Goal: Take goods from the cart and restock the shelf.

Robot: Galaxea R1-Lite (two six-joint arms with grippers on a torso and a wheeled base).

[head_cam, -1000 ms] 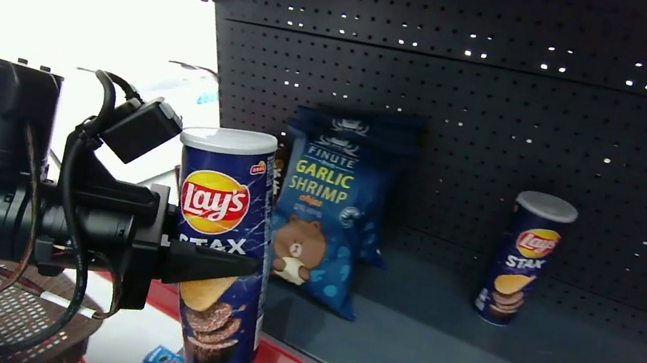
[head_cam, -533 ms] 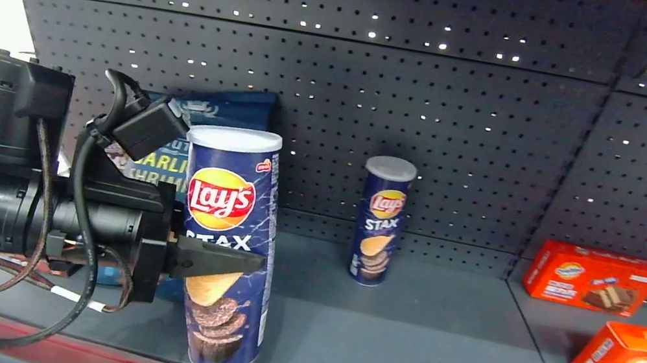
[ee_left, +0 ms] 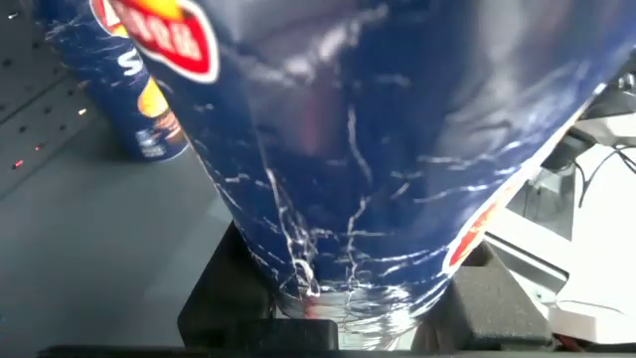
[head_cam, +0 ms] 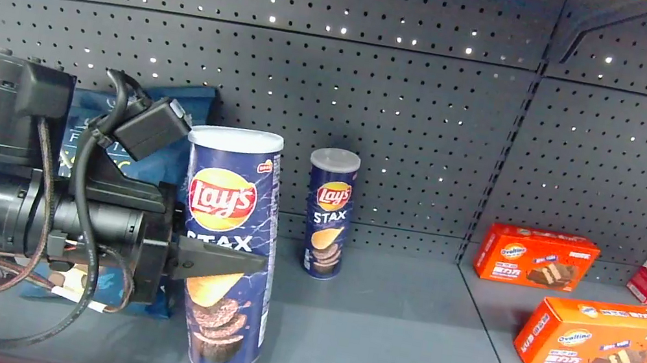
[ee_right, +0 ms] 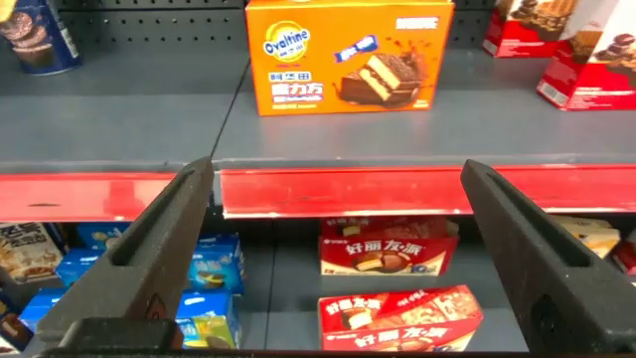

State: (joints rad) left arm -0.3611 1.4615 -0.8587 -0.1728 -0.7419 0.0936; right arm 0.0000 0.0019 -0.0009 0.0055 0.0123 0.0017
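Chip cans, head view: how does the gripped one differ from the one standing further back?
The held can is clamped in the left pincer; the rear can stands free on the shelf. The held can is near the shelf's front edge, leaning slightly; the rear can is upright by the pegboard. Both share the blue design and pale lid.

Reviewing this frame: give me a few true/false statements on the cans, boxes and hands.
1. The left hand grips a blue chip can. True.
2. That can lies on its side. False: it is upright.
3. A second can stands farther back on the shelf. True.
4. The orange boxes are on the cans' left. False: they are to the right.
5. The right hand is shut on a box. False: it is open and empty.
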